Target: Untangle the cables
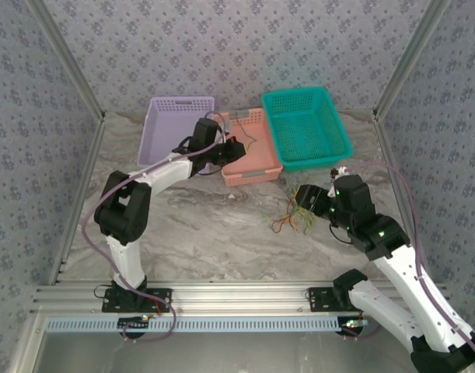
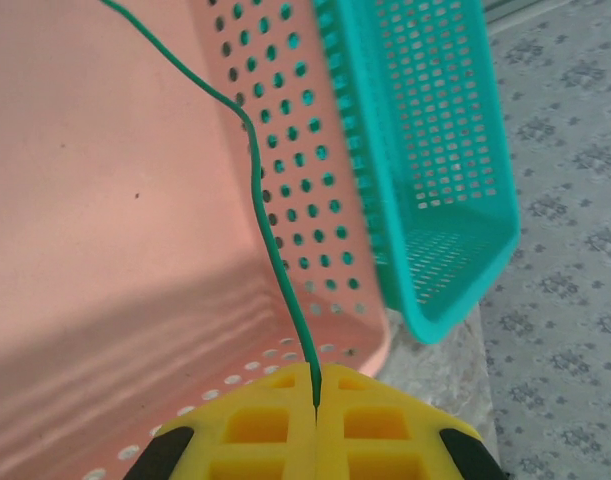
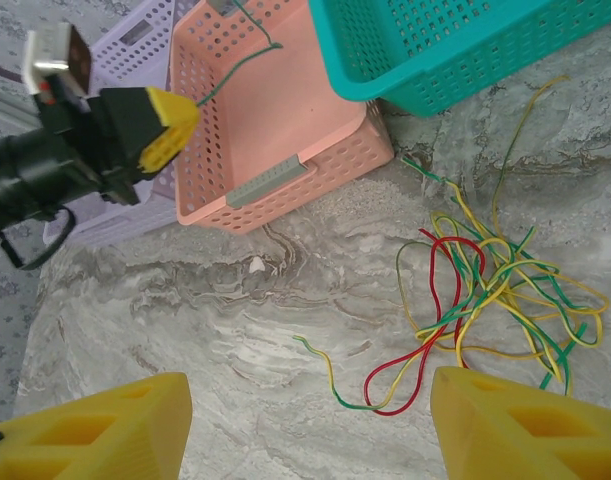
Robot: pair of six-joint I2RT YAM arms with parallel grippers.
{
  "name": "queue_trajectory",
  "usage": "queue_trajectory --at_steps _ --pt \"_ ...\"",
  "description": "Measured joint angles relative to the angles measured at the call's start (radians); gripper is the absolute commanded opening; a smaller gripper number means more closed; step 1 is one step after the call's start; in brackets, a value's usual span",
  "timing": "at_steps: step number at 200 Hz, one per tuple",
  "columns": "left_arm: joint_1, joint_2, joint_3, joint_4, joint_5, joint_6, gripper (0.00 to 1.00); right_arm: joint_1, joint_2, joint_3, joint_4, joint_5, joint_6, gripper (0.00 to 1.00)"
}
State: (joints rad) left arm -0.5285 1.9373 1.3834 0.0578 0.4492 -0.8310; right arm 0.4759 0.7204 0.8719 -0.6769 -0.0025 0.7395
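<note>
A tangle of thin yellow, green and red cables (image 3: 482,283) lies on the marble table, in front of the teal basket; the top view shows the tangle (image 1: 294,218) too. My right gripper (image 3: 310,420) hovers open just beside and above it, with nothing between its yellow fingers, and a loose yellow-green end lies below the gap. My left gripper (image 2: 316,400) is shut on a single green cable (image 2: 270,240), held over the pink basket (image 2: 105,230). That cable runs up and away from the jaws across the basket's floor.
Three baskets stand in a row at the back: purple (image 1: 175,124), pink (image 1: 251,167) and teal (image 1: 305,128). Open marble table stretches between the arms, in front of the baskets. Patterned walls close in the sides and back.
</note>
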Motion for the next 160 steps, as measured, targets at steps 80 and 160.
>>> queue_trajectory --at_steps 80,160 --pt "-0.024 0.015 -0.001 -0.023 -0.032 0.006 0.78 -0.002 -0.013 -0.005 -0.002 -0.001 0.000 0.67" --pt "-0.061 -0.348 -0.007 -0.237 -0.218 0.069 0.61 0.002 0.031 -0.022 -0.011 0.020 0.006 0.62"
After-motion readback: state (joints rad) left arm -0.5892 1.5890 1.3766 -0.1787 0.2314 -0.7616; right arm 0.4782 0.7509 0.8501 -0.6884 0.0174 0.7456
